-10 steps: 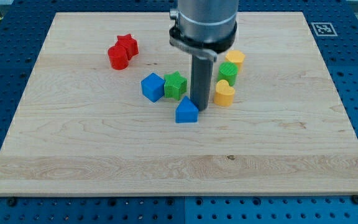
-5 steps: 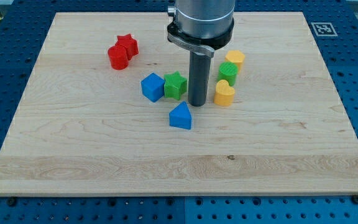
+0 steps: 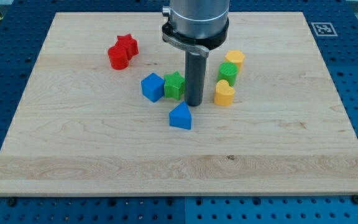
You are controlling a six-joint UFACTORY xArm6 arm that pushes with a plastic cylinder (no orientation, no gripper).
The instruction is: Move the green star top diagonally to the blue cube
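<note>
The green star (image 3: 174, 85) sits on the tabletop (image 3: 73, 149) just to the view's left of my tip (image 3: 194, 103), touching or all but touching the rod's side; the pictures do not settle which.

There is no pincer on this arm, only the straight dark rod, so nothing opens, closes or holds anything.

Going from the view's left: far to the left of my tip and toward the view's top lie a red star (image 3: 128, 45) and a second red block (image 3: 117, 56), pressed together; the second one's shape is unclear.

Nearer, the blue cube (image 3: 152, 86) stands just left of the green star, and the two touch or nearly touch.

A blue block with a peaked, triangular top (image 3: 180, 116) lies just below my tip and slightly to its left, close but apart.

To the right of my tip, a yellow heart-shaped block (image 3: 224, 93) sits near the rod. Above it come a green rounded block (image 3: 228, 73) and a yellow rounded block (image 3: 234, 60), the three in a close line rising toward the view's top.
</note>
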